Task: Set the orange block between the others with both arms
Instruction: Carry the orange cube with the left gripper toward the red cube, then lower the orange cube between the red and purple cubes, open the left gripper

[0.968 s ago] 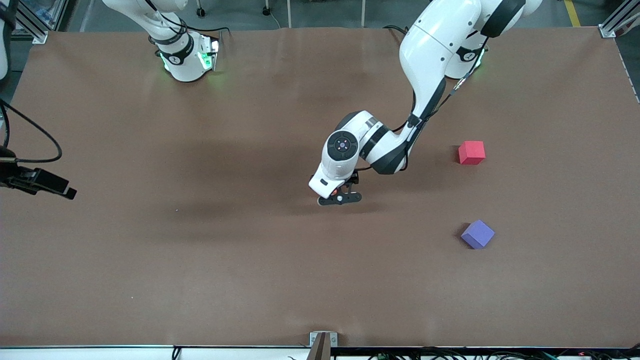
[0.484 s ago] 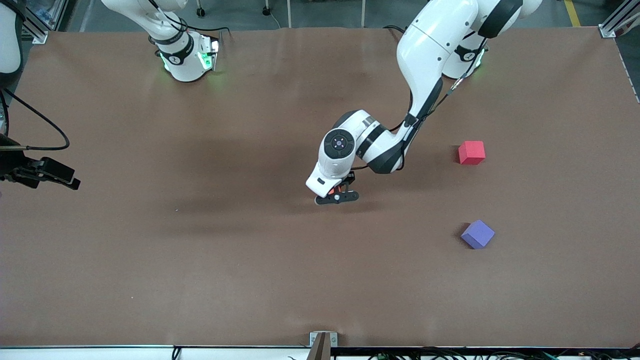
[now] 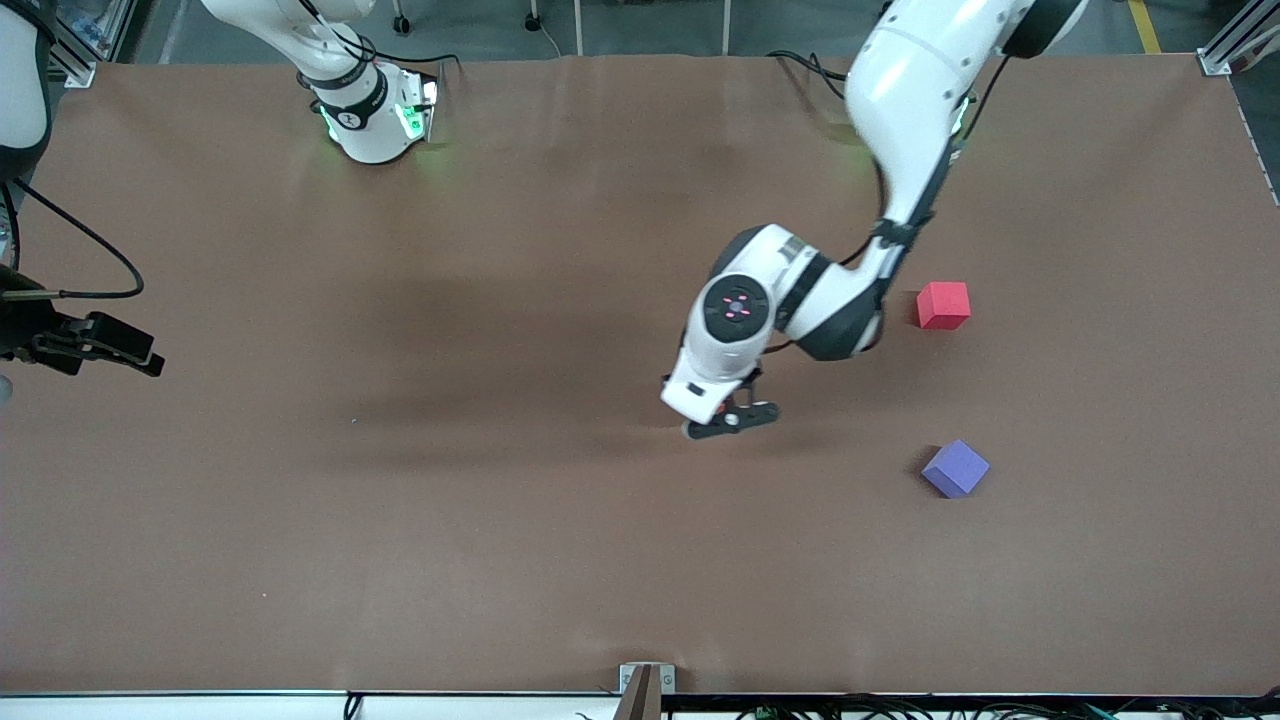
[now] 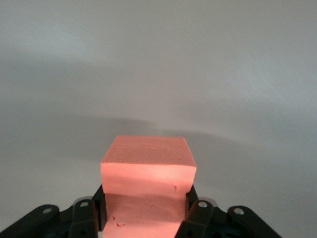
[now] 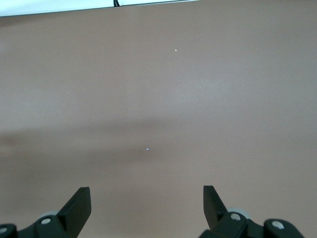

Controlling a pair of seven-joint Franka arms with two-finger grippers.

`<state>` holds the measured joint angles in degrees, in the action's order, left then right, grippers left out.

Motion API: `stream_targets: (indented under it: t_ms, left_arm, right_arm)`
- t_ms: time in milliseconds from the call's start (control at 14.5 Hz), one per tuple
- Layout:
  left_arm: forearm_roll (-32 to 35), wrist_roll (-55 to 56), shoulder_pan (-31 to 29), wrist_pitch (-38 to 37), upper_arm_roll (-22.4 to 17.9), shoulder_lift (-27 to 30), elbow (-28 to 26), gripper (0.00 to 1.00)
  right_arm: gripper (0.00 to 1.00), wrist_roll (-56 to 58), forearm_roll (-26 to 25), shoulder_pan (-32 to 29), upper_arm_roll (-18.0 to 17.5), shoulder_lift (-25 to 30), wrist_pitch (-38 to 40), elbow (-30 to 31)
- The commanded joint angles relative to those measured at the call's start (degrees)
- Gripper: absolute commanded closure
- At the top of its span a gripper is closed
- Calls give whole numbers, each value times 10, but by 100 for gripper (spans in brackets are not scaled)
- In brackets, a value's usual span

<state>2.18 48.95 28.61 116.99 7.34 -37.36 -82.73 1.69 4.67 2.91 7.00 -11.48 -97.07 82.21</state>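
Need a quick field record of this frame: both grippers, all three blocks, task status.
left gripper: shut on the orange block, over mid-table
right gripper: open, nothing between its fingers, over bare table at the right arm's end; arm waits
pinkish-red cube: on the table, toward the left arm's end
purple cube: same end, nearer the front camera than the pinkish-red cube
gap between the two cubes: free
task status: orange block not yet placed between them

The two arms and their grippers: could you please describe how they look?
Both arms are glossy white, rounded shells with black joint bands; the left arm has a black cable along it and a black round cap with red dots. The right arm has a green-lit base. The left gripper and right gripper are black with two fingers and silver screws.
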Motion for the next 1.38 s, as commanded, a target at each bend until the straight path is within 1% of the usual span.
stream_targets:
  t_ms: [0,277,346,484,691,830,899,1176,1314]
  left_arm:
    - [12,-18,-35,-16,4,89,-87,73]
    - [12,-120,-109,-16,5,170,-194,73]
    - [12,-140,-128,-16,5,182,-214,73]
    - [12,-185,-172,-12,5,199,-240,73]
    - [14,-250,-225,3,4,204,-256,73]
    - [22,-275,-260,46,7,205,-284,73]
    - [22,-278,-268,77,7,205,-306,73]
    - [25,-298,-284,173,7,206,-384,73]
    - [25,-309,-293,214,7,202,-412,73]
  right_arm:
    - [0,18,-6,7,6,29,-8,33]
    - [0,21,-23,8,5,37,-24,46]
    - [0,21,-24,8,5,47,-29,64]
    - [0,21,-24,8,5,60,-47,86]
    - [0,24,-25,10,4,64,-44,88]
    - [0,23,-24,7,4,60,-42,73]
    - [0,24,-24,6,4,60,-42,66]
    - [0,24,-25,7,5,59,-41,61]
    - [0,23,-26,9,5,59,-34,61]
